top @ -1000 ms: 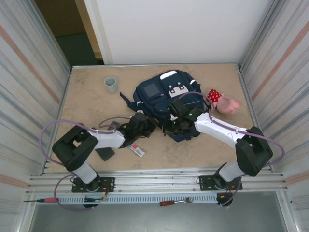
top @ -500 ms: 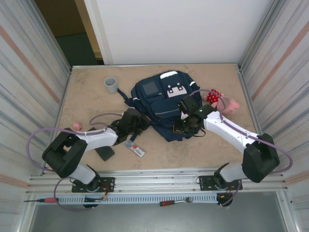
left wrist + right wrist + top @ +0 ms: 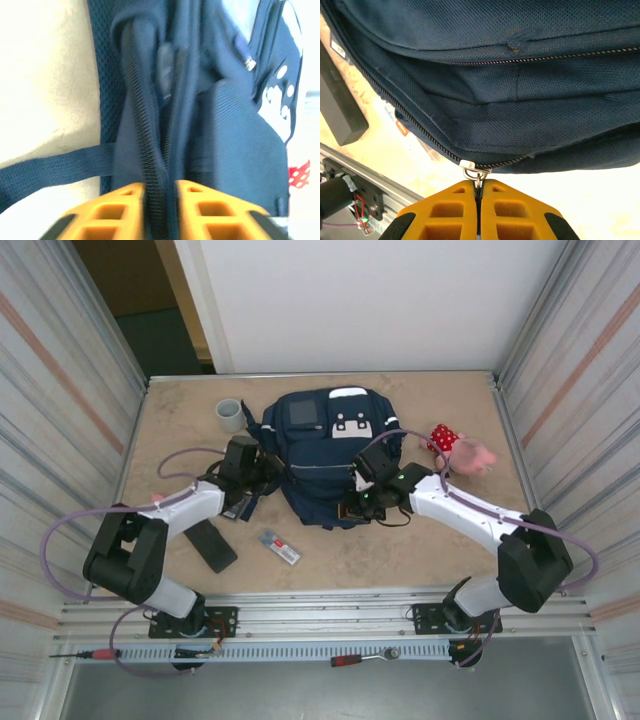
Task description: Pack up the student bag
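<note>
The student bag (image 3: 325,455) hogs the middle of the table (image 3: 420,550), up toward the far edge. A grey cup (image 3: 231,416) sits by the far-left corner and a plush toy (image 3: 462,452) is just off the bag's right side. A black slab (image 3: 212,545) and a small packet (image 3: 280,547) clutter the near-left. The far-right corner and the middle of the near edge are bare.

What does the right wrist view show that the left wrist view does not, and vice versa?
Right wrist, not left: a metal zipper pull pinched by the right gripper, and a flat black block on the beige table. Left wrist, not right: white patches on the large navy-blue fabric student bag, a dark woven strap, the left gripper opening around a zipper seam. Both: the bag's fabric and zipper teeth.
</note>
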You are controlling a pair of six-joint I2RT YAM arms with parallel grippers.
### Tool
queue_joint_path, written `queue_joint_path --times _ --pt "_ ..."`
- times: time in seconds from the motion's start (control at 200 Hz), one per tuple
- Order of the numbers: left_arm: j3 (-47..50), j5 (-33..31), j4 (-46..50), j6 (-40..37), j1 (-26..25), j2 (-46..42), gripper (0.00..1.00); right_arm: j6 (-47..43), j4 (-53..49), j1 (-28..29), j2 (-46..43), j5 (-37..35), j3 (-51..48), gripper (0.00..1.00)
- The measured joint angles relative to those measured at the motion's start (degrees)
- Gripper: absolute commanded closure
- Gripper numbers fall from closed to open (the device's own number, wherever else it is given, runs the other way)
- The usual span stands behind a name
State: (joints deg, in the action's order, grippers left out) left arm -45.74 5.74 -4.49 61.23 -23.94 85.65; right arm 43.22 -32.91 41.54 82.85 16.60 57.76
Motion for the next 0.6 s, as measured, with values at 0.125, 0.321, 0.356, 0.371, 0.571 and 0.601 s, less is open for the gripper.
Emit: queue_joint_path --times 0.125,0.321,0.356,0.371,0.571,0.601 --pt "0.8 0.2 2.2 0.1 0.3 -4.4 0.51 1.2 1.2 0.6 1.8 0.2 0.8 1.0" --pt "6.8 -1.9 5.3 4.8 -8.4 -17.2 0.47 1.3 1.4 1.0 3.7 0.3 2.8 1.0" --pt "7.4 -2.0 5.4 6.0 -10.4 -17.8 0.47 1.3 1.4 1.0 3.9 0.4 2.8 1.0" --pt "7.6 -2.0 5.3 6.6 -11.2 -17.8 0.47 1.3 1.4 1.0 4.0 0.5 2.8 1.0" --pt "8.7 -1.9 3.0 12.3 -16.8 -9.9 0.46 1.3 1.4 1.0 4.2 1.4 2.8 1.0" --pt "8.6 -1.9 2.5 12.7 -17.1 -8.3 0.48 1.2 1.4 1.0 4.2 1.5 2.8 1.0"
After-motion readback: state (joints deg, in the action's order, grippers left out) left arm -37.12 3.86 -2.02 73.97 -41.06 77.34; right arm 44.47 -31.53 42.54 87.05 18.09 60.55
